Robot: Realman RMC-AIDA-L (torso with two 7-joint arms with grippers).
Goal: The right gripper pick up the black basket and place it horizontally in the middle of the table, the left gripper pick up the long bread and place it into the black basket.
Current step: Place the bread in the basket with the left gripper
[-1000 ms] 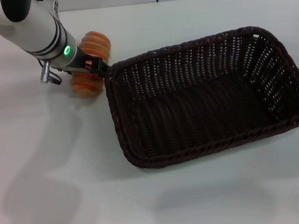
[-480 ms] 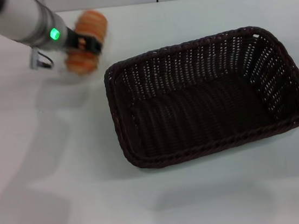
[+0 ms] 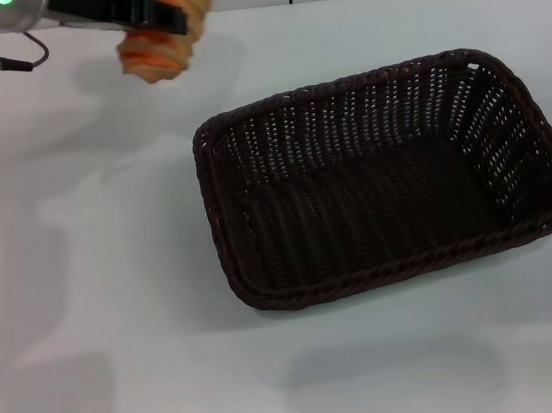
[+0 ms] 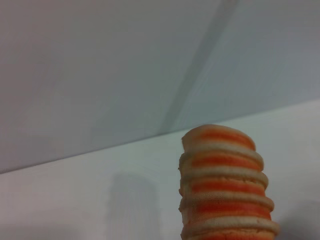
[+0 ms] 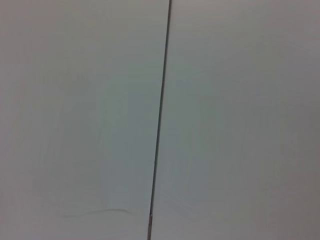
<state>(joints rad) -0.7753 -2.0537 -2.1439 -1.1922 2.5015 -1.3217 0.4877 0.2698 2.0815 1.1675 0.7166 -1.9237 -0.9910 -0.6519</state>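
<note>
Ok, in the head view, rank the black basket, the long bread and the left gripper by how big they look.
1. The black basket, by far the largest.
2 and 3. Unsure: the long bread and the left gripper holding it are both cut by the frame edge and look similar.

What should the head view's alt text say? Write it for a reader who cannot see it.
The left gripper, shut on the long bread, holds it in the air at the table's far left, clear of the black basket. The basket sits empty mid-table, lengthwise across the view.
</note>
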